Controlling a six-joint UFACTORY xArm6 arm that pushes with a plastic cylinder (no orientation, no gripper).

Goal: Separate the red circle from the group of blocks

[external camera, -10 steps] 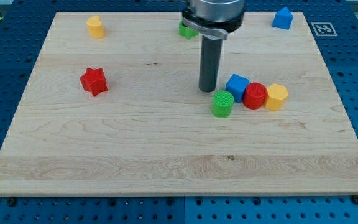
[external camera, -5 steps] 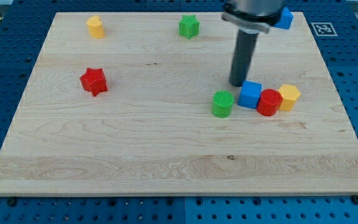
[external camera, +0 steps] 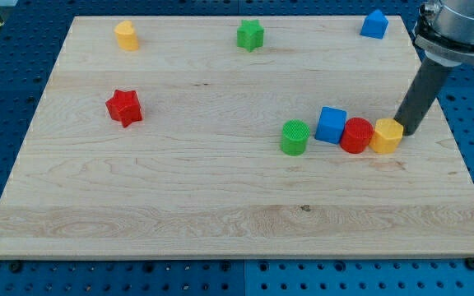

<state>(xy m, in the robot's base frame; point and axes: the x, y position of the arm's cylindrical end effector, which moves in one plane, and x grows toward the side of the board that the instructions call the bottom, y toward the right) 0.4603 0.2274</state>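
Now, tool: my tip, a plain rod with nothing to open or close, apparently touching the yellow block.
Red circle: just beyond that yellow block, wedged against the blue cube.
Handling: likely light, rigid, slides easily on the counter; push its flank.
Count: two red, two yellow, two green, two blue.
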